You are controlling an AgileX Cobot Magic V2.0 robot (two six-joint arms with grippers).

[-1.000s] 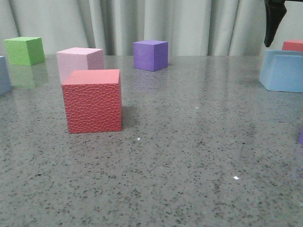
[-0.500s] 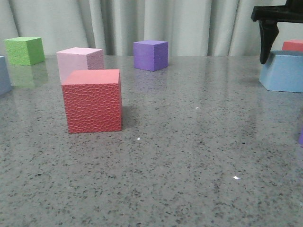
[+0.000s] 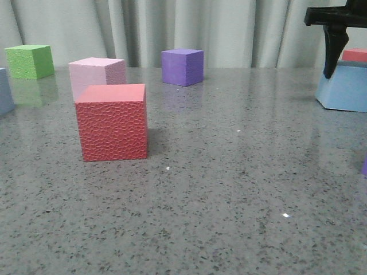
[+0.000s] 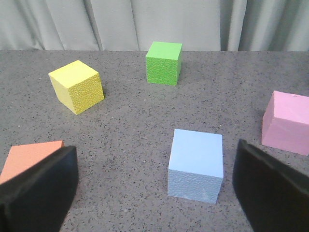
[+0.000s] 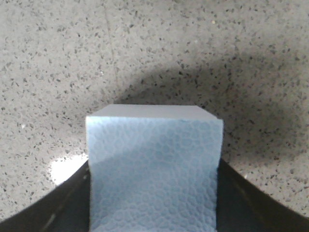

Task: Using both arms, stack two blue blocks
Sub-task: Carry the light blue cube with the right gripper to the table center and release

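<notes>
One smooth-topped light blue block [image 4: 195,164] stands on the table ahead of and below the open jaws of my left gripper [image 4: 154,162], nearer one finger and touching neither. It also shows at the left edge of the front view [image 3: 4,91]. The left gripper does not show in the front view. The other, pebbled blue block [image 5: 153,159] sits between the fingers of my right gripper [image 5: 153,203], and both fingers press its sides. In the front view this block [image 3: 344,89] is at the far right, with one dark finger [image 3: 334,51] at its upper left corner.
A red pebbled cube [image 3: 112,123] stands front left with a pink cube [image 3: 97,71] behind it. A purple cube [image 3: 182,66] and a green cube [image 3: 30,61] stand at the back. A red cube [image 3: 355,55] is behind the right blue block. A yellow cube [image 4: 77,86] and an orange cube [image 4: 29,157] lie near the left gripper.
My right gripper has come down over the right blue block and closed on it. The block has shifted slightly right as it closed.
</notes>
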